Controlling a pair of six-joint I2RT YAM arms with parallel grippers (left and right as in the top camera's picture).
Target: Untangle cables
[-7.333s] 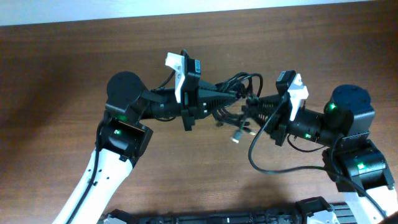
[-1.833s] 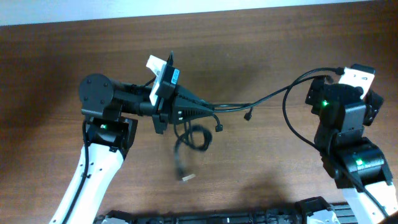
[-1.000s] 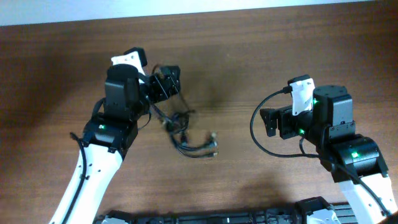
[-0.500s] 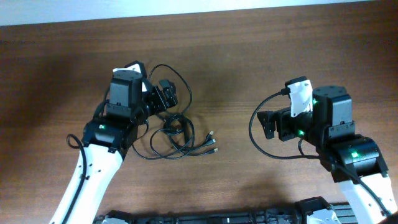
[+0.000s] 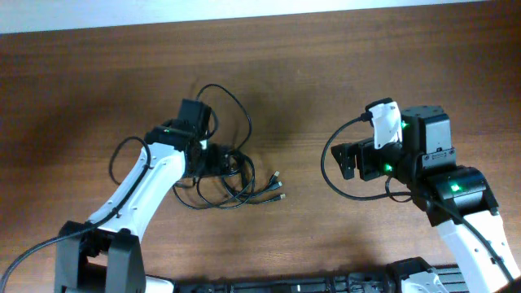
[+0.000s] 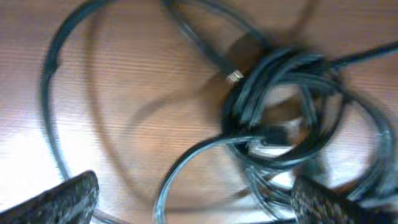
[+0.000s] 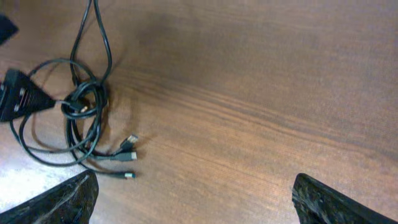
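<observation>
The cables (image 5: 232,175) lie on the wooden table (image 5: 342,73) as a loose black bunch, with a large loop (image 5: 224,102) reaching toward the back and several plugs (image 5: 278,185) fanned out to the right. My left gripper (image 5: 220,159) hovers open just over the left side of the bunch. In the left wrist view the knotted cords (image 6: 273,106) fill the frame, blurred, ahead of the open left gripper (image 6: 196,205). My right gripper (image 5: 346,159) stands open and apart on the right. Its wrist view shows the cables (image 7: 84,106) far left, with bare wood between the right gripper (image 7: 199,202) fingers.
Each arm's own thicker black wire hangs in a loop, one beside the right gripper (image 5: 330,175) and one left of the left arm (image 5: 122,155). The table's far edge meets a white wall (image 5: 260,6).
The left gripper has let the cables fall onto the table, where they spread into loops. The left wrist has since swung over and down onto the bunch. The right arm moved down and a little to the side.
</observation>
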